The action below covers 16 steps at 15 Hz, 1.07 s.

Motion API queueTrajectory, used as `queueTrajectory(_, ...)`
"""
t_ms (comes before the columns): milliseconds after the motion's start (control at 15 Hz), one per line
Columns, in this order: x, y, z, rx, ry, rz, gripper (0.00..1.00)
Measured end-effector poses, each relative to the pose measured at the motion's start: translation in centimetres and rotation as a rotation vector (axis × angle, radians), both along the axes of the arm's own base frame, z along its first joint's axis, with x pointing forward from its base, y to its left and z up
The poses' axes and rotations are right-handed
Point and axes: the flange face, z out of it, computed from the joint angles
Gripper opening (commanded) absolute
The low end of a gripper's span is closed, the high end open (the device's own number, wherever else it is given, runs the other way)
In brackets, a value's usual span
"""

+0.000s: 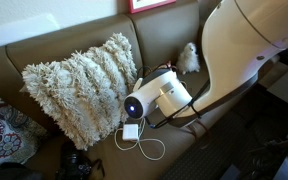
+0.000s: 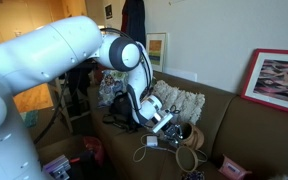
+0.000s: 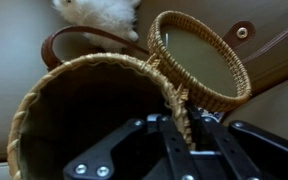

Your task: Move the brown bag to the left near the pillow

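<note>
Gripper [image 3: 180, 118]: in the wrist view I see the two dark fingers set close together with the woven rim wall between them, so they are clamped on the brown bag.
Brown bag [image 3: 84, 115]: fills the wrist view. The open rounded body sits at 9 o'clock of the fingers, and its round lid [image 3: 199, 60] hangs beside it at 1 o'clock.
Strap [image 3: 84, 40]: a thin brown band arcing over the body at 12 o'clock.
Bag in the exterior views: I can make it out beside the gripper in one, while the wrist covers it in the other.
Pillow [image 1: 84, 85]: a shaggy cream pillow leaning on the sofa backrest, at 9 o'clock of the wrist in an exterior view and just beside it. It also shows behind the wrist in an exterior view [image 2: 184, 100].
Sofa [image 1: 44, 45]: brown — it carries everything listed here.
White fluffy toy [image 1: 189, 57]: sits against the backrest at 1 o'clock of the wrist, and appears at 11 o'clock in the wrist view [image 3: 94, 12].
Floral cushion [image 1: 4, 135]: at 8 o'clock of the pillow, at the frame edge.
White cable [image 1: 149, 148]: looped on the seat at 6 o'clock of the wrist.
</note>
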Motion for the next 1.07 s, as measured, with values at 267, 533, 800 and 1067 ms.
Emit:
queueTrajectory(267,0.7,0.0,-0.7,0.012,0.010,-0.025,0.57)
queueTrajectory(533,1.2,-0.3,-1.2,0.017,0.015,-0.046,0.86)
queueTrajectory(800,1.9,-0.8,-1.1,0.015,0.004,-0.058,1.00)
queueTrajectory(1067,2.4,-1.6,-0.7,0.012,-0.006,-0.078,1.00)
